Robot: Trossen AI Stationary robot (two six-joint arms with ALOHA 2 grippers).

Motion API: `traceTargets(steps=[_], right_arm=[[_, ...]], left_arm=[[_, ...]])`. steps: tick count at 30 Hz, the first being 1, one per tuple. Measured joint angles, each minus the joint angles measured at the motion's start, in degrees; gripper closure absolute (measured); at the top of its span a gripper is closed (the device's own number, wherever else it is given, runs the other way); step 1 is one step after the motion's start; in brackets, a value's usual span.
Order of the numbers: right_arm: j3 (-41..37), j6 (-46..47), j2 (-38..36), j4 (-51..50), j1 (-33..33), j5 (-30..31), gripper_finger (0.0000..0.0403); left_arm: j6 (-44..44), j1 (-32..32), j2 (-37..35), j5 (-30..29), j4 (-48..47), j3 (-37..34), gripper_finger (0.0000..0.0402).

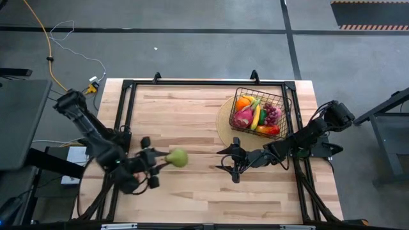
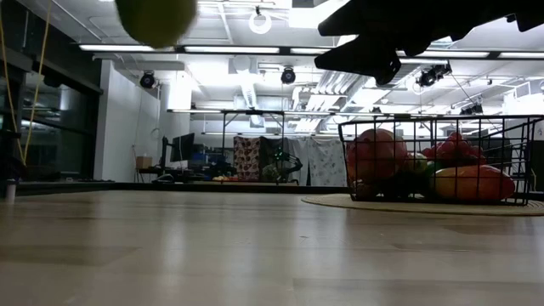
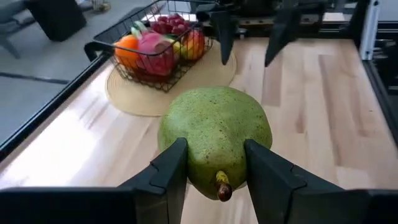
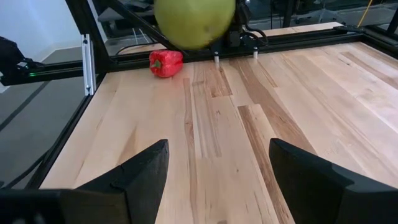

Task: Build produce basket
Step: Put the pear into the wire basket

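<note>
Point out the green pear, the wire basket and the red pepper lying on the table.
green pear (image 3: 214, 134): left wrist view, middle of its speckled body.
wire basket (image 1: 289, 108): high view, its right mesh wall.
red pepper (image 4: 165, 63): right wrist view, middle of its red body.

One green pear (image 3: 214, 134) sits between the left gripper (image 3: 214, 165) fingers. One red pepper (image 4: 165, 63) lies beyond the right gripper (image 4: 214, 165). One basket (image 1: 262, 112) beside that gripper holds one orange (image 1: 243, 102), one banana (image 1: 256, 117), one grape bunch (image 1: 271, 115).
</note>
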Motion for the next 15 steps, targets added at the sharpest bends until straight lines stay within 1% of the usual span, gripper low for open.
traceTargets(steps=[2, 4, 6, 8, 11, 13, 15], right_arm=[[0.0, 0.0, 0.0, 0.0, 0.0, 0.0, 0.0135], [0.0, 0.0, 0.0, 0.0, 0.0, 0.0, 0.0135], [0.0, 0.0, 0.0, 0.0, 0.0, 0.0, 0.0135], [0.0, -0.6, 0.0, 0.0, 0.0, 0.0, 0.0135], [0.0, -2.2, 0.0, 0.0, 0.0, 0.0, 0.0135], [0.0, -2.9, 0.0, 0.1, 0.0, 0.1, 0.0135], [0.0, -3.0, 0.0, 0.4, 0.0, 1.2, 0.0135]], left_arm=[[6.6, 3.3, 0.0, 2.8, 10.8, -4.4, 0.0275], [13.8, 6.6, 0.0, 7.9, 23.7, -9.2, 0.0275], [21.0, 9.8, 0.0, 14.3, 36.5, -13.7, 0.0274], [26.0, 12.9, 0.0, 18.9, 48.3, -17.5, 0.0274], [31.0, 16.9, 0.0, 22.9, 63.8, -22.3, 0.0274], [32.4, 19.0, 0.0, 25.7, 73.1, -25.4, 0.0274], [32.6, 20.5, 0.1, 28.9, 80.0, -28.0, 0.0274]])
